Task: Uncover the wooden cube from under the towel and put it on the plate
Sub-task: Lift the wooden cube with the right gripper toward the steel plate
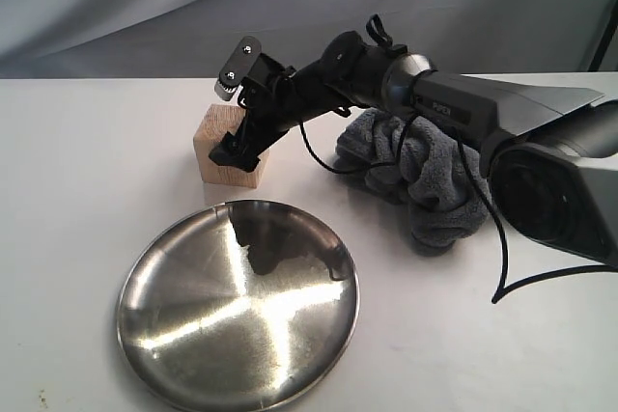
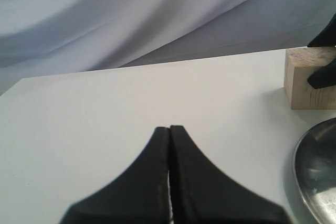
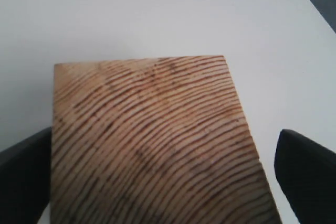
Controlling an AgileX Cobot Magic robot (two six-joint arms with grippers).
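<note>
The wooden cube (image 1: 214, 156) stands uncovered on the white table, just behind the plate (image 1: 241, 325). My right gripper (image 1: 241, 153) reaches across from the right and is open, straddling the cube. In the right wrist view the cube's grained top (image 3: 152, 145) fills the space inside the right gripper (image 3: 168, 182); one finger (image 3: 23, 182) sits against the cube's side, the other finger (image 3: 310, 177) stands a little apart. The grey towel (image 1: 435, 190) lies bunched under the right arm. My left gripper (image 2: 169, 128) is shut on nothing, hovering over bare table, with the cube (image 2: 304, 85) and the plate's rim (image 2: 317, 166) at the edge of its view.
A pale cloth backdrop (image 1: 145, 7) hangs behind the table's far edge. A black cable (image 1: 497, 267) loops down from the right arm beside the towel. Bare table (image 1: 77, 171) stretches left of the cube and plate.
</note>
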